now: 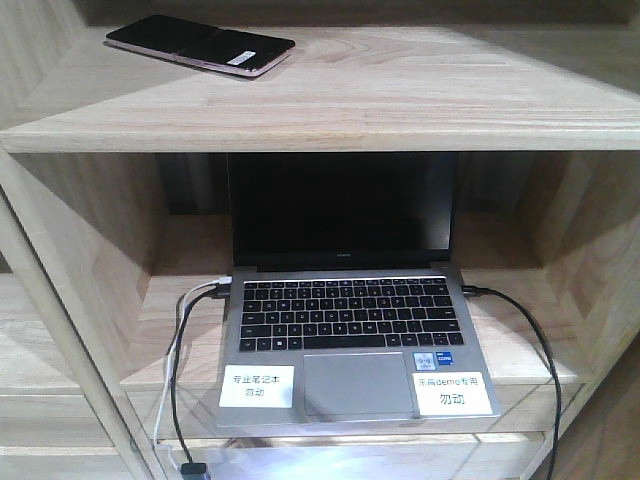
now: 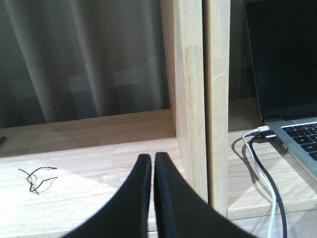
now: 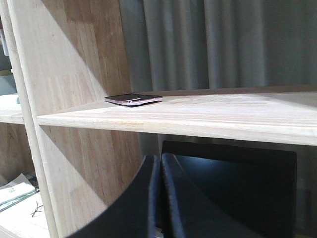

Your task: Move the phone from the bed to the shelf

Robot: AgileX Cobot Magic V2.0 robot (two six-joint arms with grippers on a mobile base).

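The phone (image 1: 200,44), slim and black with a pinkish rim and a white sticker, lies flat on the upper board of the light wooden shelf (image 1: 400,100), at its back left. The right wrist view shows the phone (image 3: 132,99) edge-on upon that board of the shelf (image 3: 198,116). My right gripper (image 3: 159,157) is shut and empty, below the board's front edge and in front of the laptop screen. Shut as well with nothing in it, my left gripper (image 2: 152,156) hangs over a lower shelf board (image 2: 74,158), left of a wooden upright. The bed is out of view.
An open silver laptop (image 1: 350,320) with black keys fills the compartment under the phone, with cables (image 1: 180,380) on both sides. Its corner and cables (image 2: 262,168) appear right of the upright (image 2: 198,99). A thin, twisted black wire lies on the lower board. Grey curtains hang behind.
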